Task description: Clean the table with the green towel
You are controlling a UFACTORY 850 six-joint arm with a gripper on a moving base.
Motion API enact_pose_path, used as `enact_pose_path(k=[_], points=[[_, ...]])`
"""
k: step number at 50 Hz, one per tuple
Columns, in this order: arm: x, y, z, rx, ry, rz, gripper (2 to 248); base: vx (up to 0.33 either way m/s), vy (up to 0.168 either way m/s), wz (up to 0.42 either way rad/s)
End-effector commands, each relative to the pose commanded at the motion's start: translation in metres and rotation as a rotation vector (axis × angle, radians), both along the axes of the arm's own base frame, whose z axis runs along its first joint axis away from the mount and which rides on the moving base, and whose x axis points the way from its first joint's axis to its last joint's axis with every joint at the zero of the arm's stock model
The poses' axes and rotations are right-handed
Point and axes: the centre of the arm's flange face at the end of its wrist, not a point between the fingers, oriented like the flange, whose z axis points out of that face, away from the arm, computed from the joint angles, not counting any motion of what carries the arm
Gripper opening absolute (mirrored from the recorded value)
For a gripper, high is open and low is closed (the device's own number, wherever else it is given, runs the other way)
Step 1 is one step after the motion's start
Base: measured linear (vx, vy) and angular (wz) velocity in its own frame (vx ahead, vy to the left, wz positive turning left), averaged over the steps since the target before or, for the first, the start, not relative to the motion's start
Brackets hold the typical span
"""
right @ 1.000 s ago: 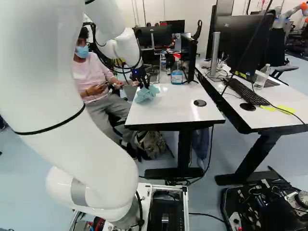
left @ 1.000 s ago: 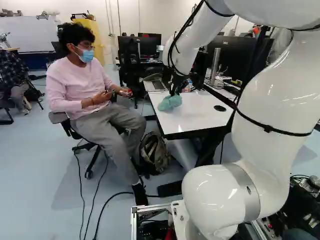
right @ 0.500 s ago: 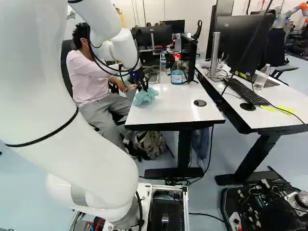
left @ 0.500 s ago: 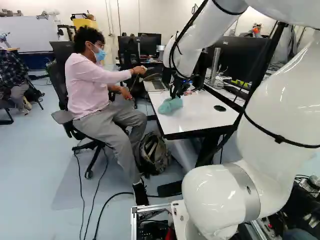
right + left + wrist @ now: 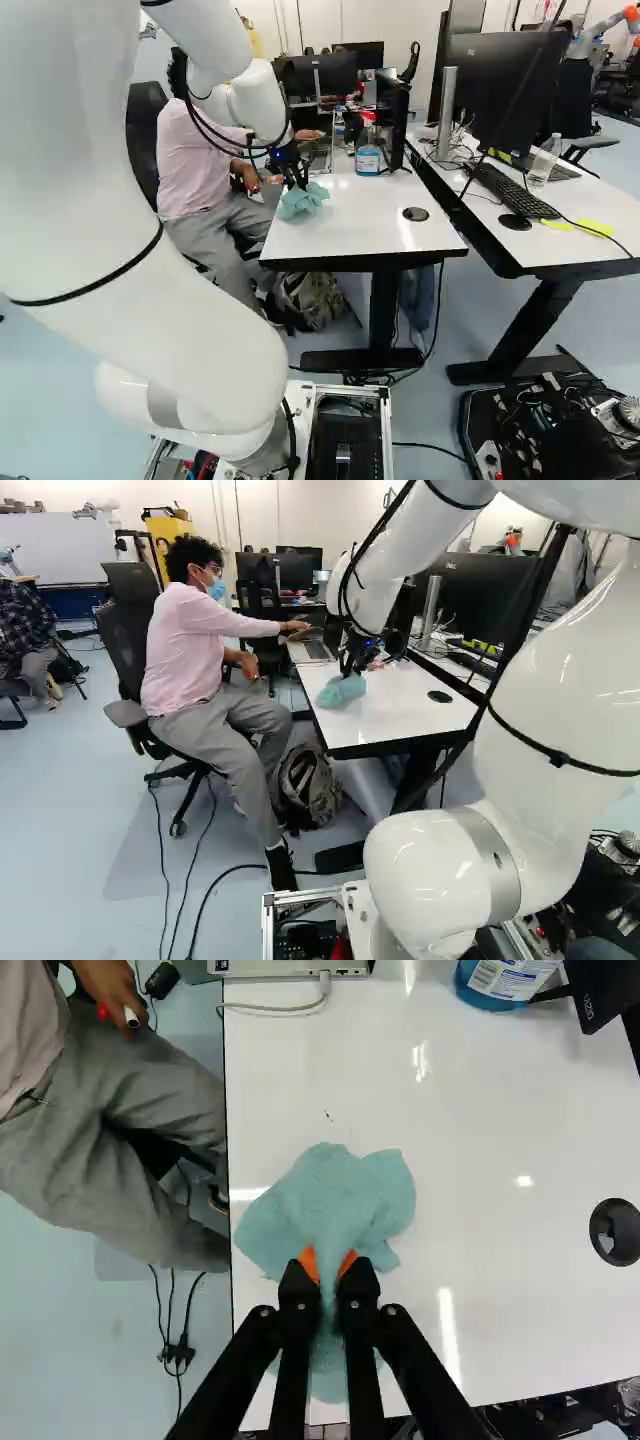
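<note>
My gripper point(image 5: 348, 670) is at the left part of the white table point(image 5: 400, 705), low over its top, fingers pointing down. In the right base view the same gripper point(image 5: 299, 182) reaches into the crumpled green towel point(image 5: 303, 200). Seen from the wrist, the gripper point(image 5: 328, 1266) is shut on the towel point(image 5: 335, 1200), with a fold pinched between the orange pads. The cloth spreads on the tabletop ahead of and under the fingers, near the table's left edge. Small dark specks point(image 5: 328, 1116) lie on the surface ahead of the towel.
A blue-liquid bottle point(image 5: 368, 158) and a laptop point(image 5: 316, 650) stand toward the table's far end. A round black grommet point(image 5: 415, 214) is set in the top. A seated person is beside the left edge, one hand by the laptop. A monitor point(image 5: 505, 90) stands on the right-hand desk.
The gripper and the towel in it have moved slightly over the table toward the base. The person has leaned forward and stretched an arm toward the laptop.
</note>
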Motion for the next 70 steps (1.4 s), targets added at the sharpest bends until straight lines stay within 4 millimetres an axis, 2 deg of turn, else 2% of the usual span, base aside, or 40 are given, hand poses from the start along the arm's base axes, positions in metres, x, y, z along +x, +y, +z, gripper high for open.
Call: enact_pose_path(k=[8, 24, 35, 50, 70], points=[[0.012, -0.003, 0.000, 0.000, -0.001, -0.006, 37, 0.000, 0.000, 0.000], [0.039, -0.022, 0.001, 0.000, -0.019, -0.044, 37, 0.000, 0.000, 0.000], [0.062, -0.034, 0.004, -0.002, -0.082, -0.064, 37, 0.000, 0.000, 0.000], [0.095, -0.042, 0.005, -0.003, -0.134, -0.072, 37, 0.000, 0.000, 0.000], [0.140, -0.040, -0.017, -0.002, -0.125, -0.064, 37, 0.000, 0.000, 0.000]])
